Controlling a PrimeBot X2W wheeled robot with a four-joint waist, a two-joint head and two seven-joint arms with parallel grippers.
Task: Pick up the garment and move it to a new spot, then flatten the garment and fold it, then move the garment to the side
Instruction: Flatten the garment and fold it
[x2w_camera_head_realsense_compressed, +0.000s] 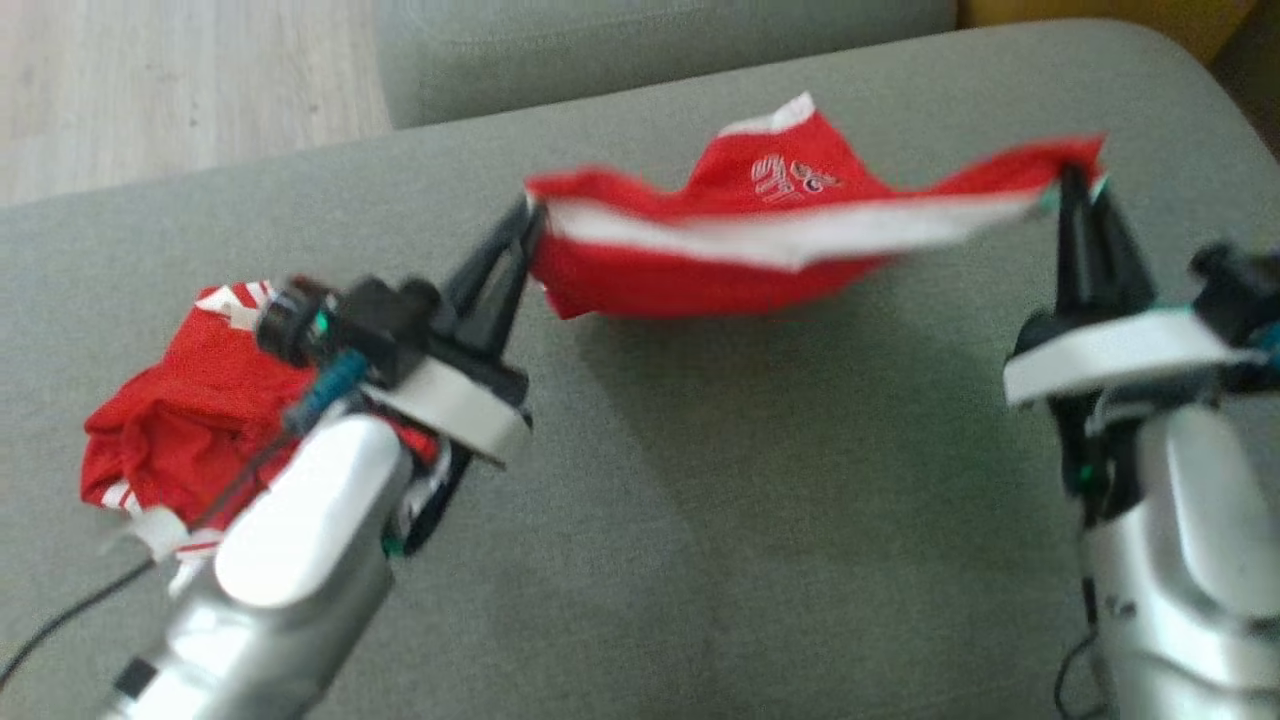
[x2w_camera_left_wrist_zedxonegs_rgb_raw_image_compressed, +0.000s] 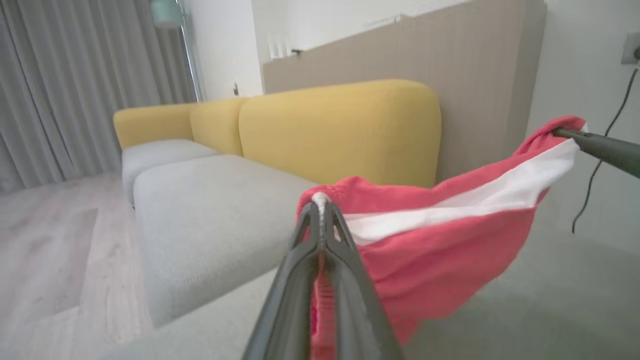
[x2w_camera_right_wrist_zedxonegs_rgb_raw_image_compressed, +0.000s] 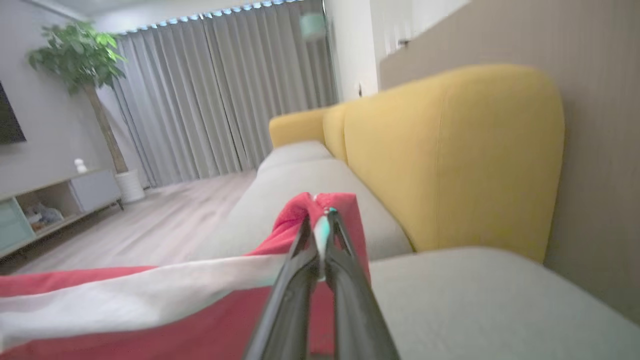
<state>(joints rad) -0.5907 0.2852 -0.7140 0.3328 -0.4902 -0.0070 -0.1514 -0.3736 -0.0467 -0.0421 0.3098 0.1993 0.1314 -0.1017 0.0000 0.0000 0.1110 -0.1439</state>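
Pinching the garment (x2w_camera_head_realsense_compressed: 720, 250), left gripper (x2w_camera_head_realsense_compressed: 530, 213) and right gripper (x2w_camera_head_realsense_compressed: 1075, 178) seemingly suspend it.

Soft, even indoor light is seen in all views, and no hard glare is found. In the head view a faint, diffuse shadow is cast on the grey cushion (x2w_camera_head_realsense_compressed: 700, 430) beneath the red garment (x2w_camera_head_realsense_compressed: 690, 275), whose edges are smeared by motion blur. In the left wrist view the left claw (x2w_camera_left_wrist_zedxonegs_rgb_raw_image_compressed: 320, 206) is rendered soft toward the bottom edge, and the white wall (x2w_camera_left_wrist_zedxonegs_rgb_raw_image_compressed: 225, 45) is slightly washed out. In the right wrist view the curtains (x2w_camera_right_wrist_zedxonegs_rgb_raw_image_compressed: 215, 100) and plant (x2w_camera_right_wrist_zedxonegs_rgb_raw_image_compressed: 75, 60) are shown dimmer and softened, and verticals are tilted near the margins.
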